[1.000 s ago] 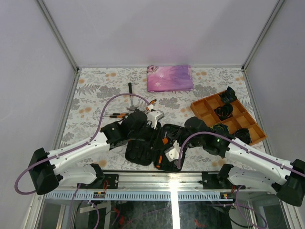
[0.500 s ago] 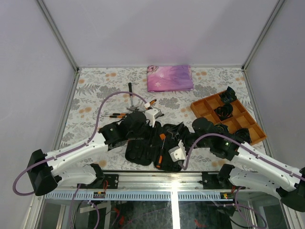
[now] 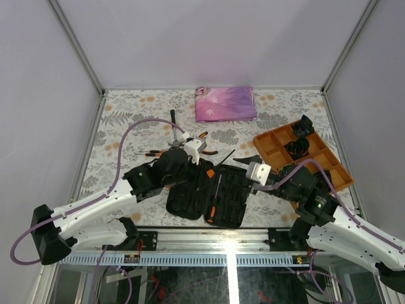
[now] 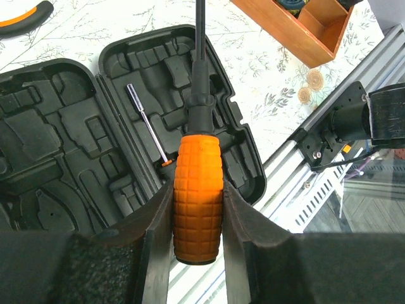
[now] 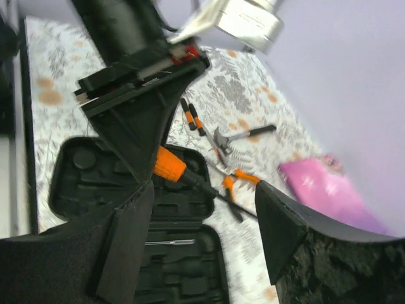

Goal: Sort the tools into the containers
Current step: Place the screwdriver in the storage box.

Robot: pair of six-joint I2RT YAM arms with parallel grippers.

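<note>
My left gripper [image 3: 201,154] is shut on the orange handle of a screwdriver [image 4: 198,201], whose black shaft [image 3: 226,155] points right, above the open black case [image 3: 190,202]. Both pads press on the handle. Another screwdriver [image 3: 215,193] lies in the case's right half, and its metal shaft [image 4: 144,126] shows below my held tool. My right gripper [image 3: 245,161] stands open just right of the case with nothing between its fingers [image 5: 120,240]. A hammer [image 3: 173,123], pliers [image 3: 202,135] and small screwdrivers [image 3: 155,153] lie on the table behind the case.
An orange compartment tray [image 3: 272,144] with black coiled bundles stands at the right. A folded pink cloth [image 3: 226,103] lies at the back. The table's metal front rail [image 4: 329,158] runs close below the case.
My right gripper opened and pulled back to the right, leaving the screwdriver in my left gripper. My left gripper closed on its screwdriver and shifted slightly back and left.
</note>
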